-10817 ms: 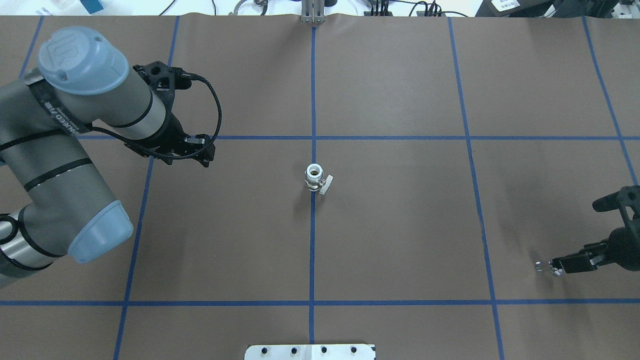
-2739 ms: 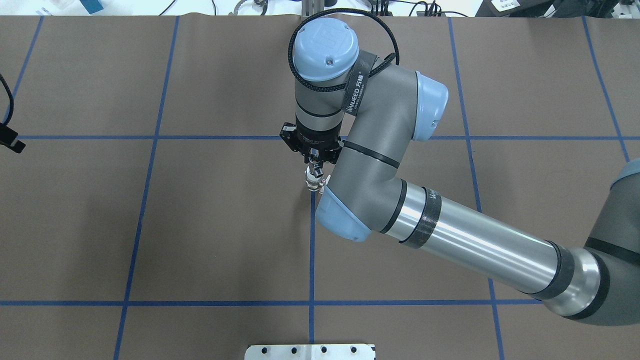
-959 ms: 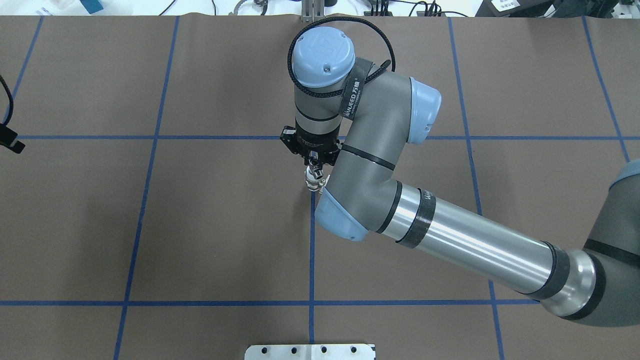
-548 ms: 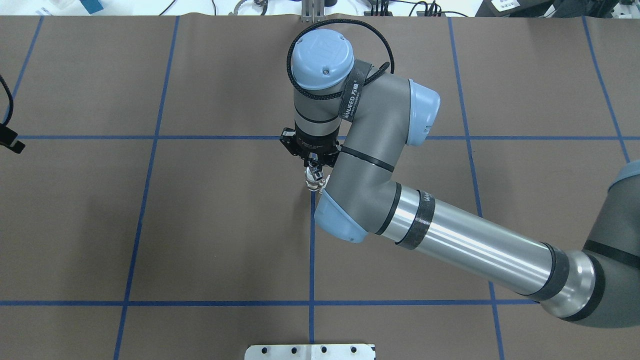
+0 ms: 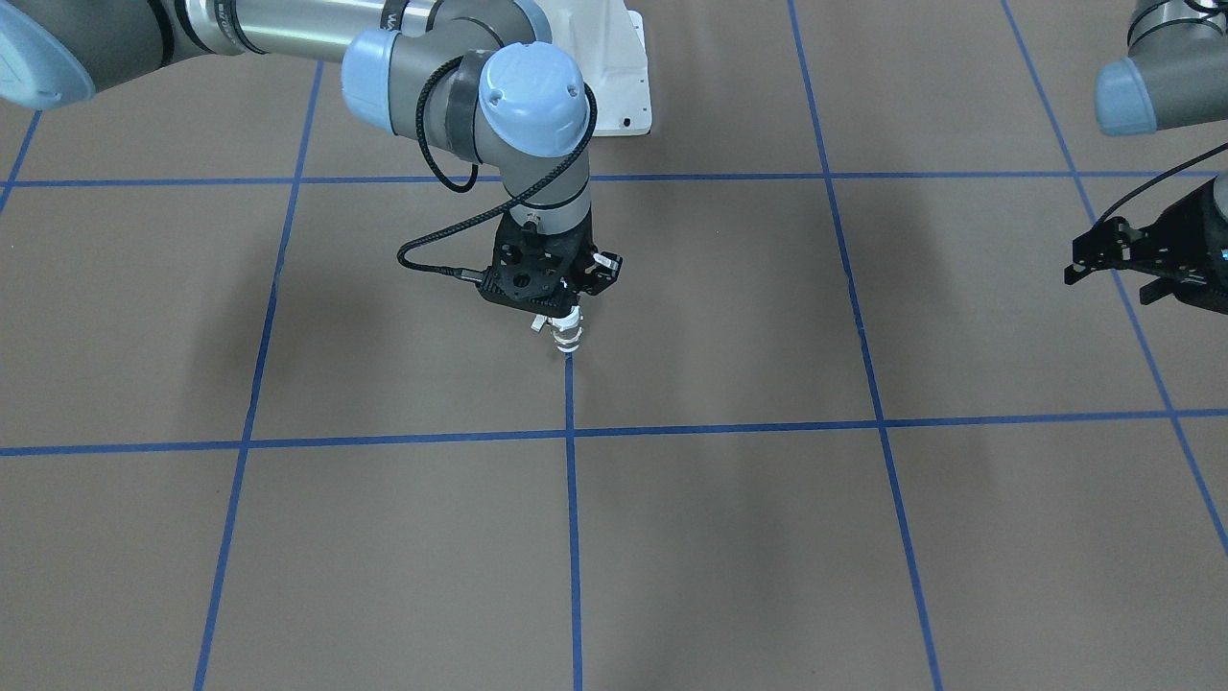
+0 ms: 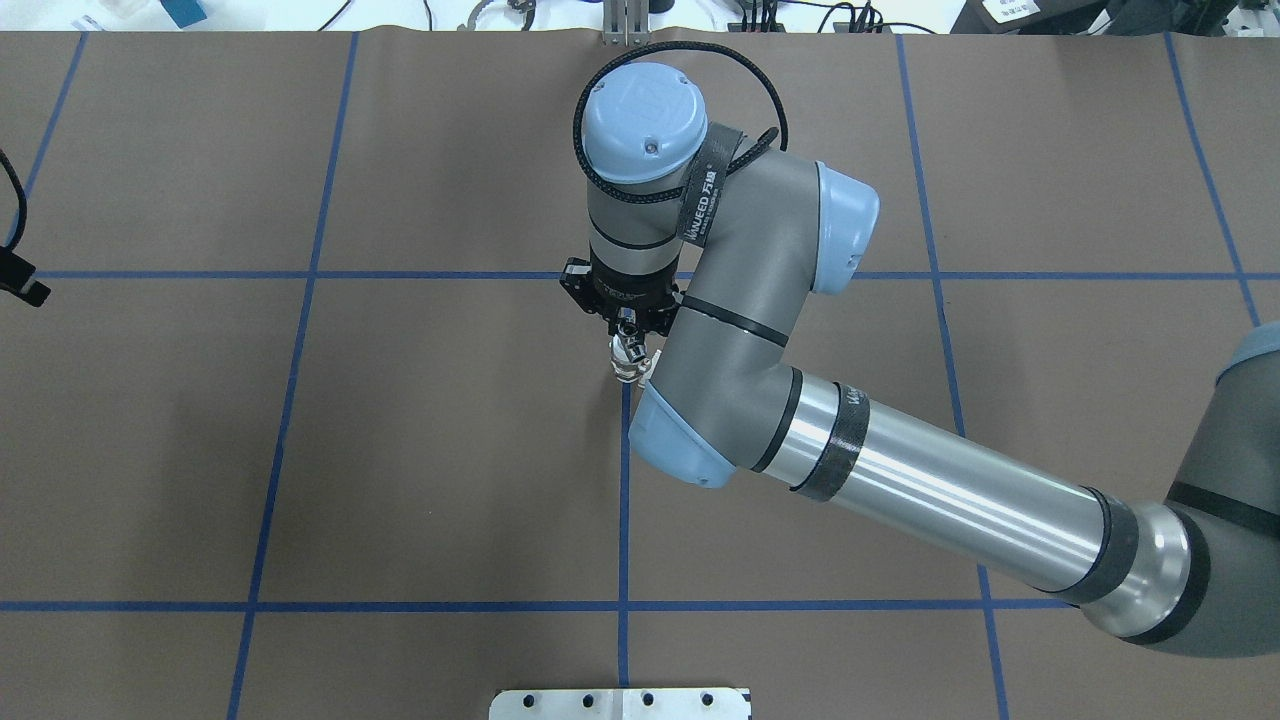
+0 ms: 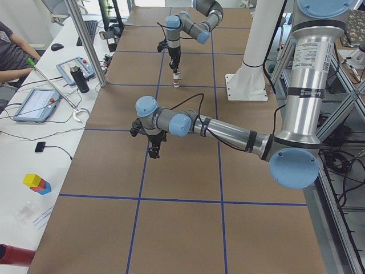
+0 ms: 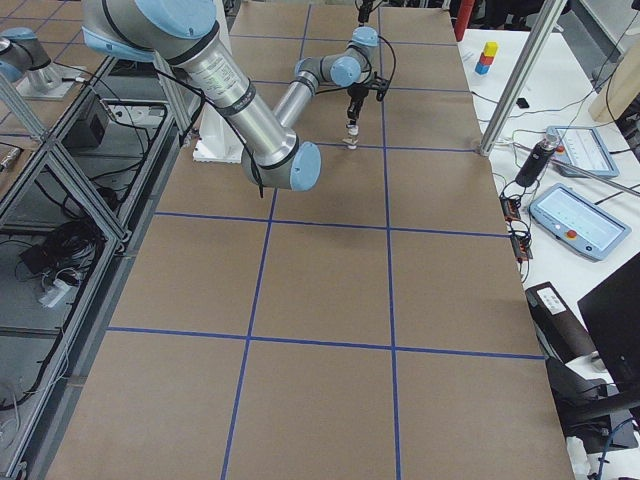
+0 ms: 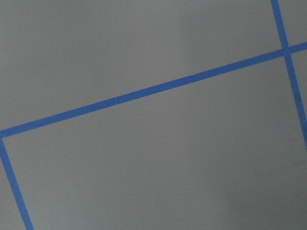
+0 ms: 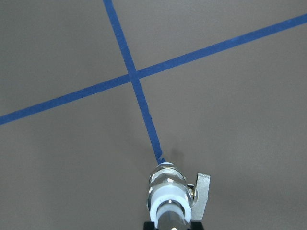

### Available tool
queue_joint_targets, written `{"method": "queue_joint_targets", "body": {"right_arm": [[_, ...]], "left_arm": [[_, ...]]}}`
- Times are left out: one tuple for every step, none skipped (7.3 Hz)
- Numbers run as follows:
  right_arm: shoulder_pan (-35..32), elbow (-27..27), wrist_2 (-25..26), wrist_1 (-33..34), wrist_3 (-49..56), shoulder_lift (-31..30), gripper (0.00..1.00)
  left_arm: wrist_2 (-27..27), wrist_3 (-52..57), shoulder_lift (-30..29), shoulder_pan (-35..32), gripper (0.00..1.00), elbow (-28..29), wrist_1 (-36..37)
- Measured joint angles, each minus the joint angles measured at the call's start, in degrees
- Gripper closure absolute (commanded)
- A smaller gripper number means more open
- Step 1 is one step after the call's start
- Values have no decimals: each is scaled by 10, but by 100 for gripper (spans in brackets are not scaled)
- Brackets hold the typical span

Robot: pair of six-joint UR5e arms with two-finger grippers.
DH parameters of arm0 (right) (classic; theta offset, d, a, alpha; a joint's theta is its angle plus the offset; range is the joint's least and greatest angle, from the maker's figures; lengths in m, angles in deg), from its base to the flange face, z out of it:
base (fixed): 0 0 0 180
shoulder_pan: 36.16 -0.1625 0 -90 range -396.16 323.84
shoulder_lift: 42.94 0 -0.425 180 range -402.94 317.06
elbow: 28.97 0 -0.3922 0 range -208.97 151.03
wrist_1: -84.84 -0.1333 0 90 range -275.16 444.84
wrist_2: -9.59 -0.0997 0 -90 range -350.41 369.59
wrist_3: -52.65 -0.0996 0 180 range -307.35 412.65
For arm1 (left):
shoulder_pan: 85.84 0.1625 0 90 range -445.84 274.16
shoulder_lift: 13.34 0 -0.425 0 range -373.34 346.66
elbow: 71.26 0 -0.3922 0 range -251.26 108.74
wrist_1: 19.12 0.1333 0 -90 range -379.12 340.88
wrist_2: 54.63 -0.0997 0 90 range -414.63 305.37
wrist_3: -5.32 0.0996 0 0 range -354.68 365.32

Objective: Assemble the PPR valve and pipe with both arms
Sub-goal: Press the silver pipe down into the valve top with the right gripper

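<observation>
The PPR valve point(image 6: 628, 368) stands upright on the blue tape line at the table's middle, its lever point(image 10: 201, 191) to one side. It also shows in the front view point(image 5: 566, 340) and the right wrist view point(image 10: 168, 191). My right gripper point(image 6: 626, 326) points straight down over it, shut on the shiny pipe point(image 6: 628, 346). The pipe's point(image 10: 170, 219) lower end sits in the valve's white top opening. My left gripper point(image 5: 1103, 278) hangs over the table's left side, far from the valve; its fingers look apart and empty.
The brown table cover carries a blue tape grid. The robot's white pedestal base point(image 5: 624, 58) stands at the near edge. A side bench point(image 7: 51, 108) with tablets, a bottle and cables runs along the far edge, with an operator seated there.
Over the last second the right arm shifted only slightly, gripper still on the pipe above the valve. Long before, its open gripper was by the pipe at the table's right edge and the left arm reached further in.
</observation>
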Motion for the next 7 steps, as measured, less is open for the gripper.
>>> {"method": "queue_joint_targets", "body": {"right_arm": [[0,0,0,-4,0,-1,100],[0,0,0,-8,1,-2,100],[0,0,0,-10,1,-2,100],[0,0,0,-10,1,-3,91],[0,0,0,-11,1,-4,75],[0,0,0,-11,1,-4,64],[0,0,0,-11,2,-5,54]], "left_arm": [[0,0,0,0,0,0,0],[0,0,0,0,0,0,0],[0,0,0,0,0,0,0],[0,0,0,0,0,0,0],[0,0,0,0,0,0,0],[-1,-1,0,0,0,0,0],[-1,-1,0,0,0,0,0]]}}
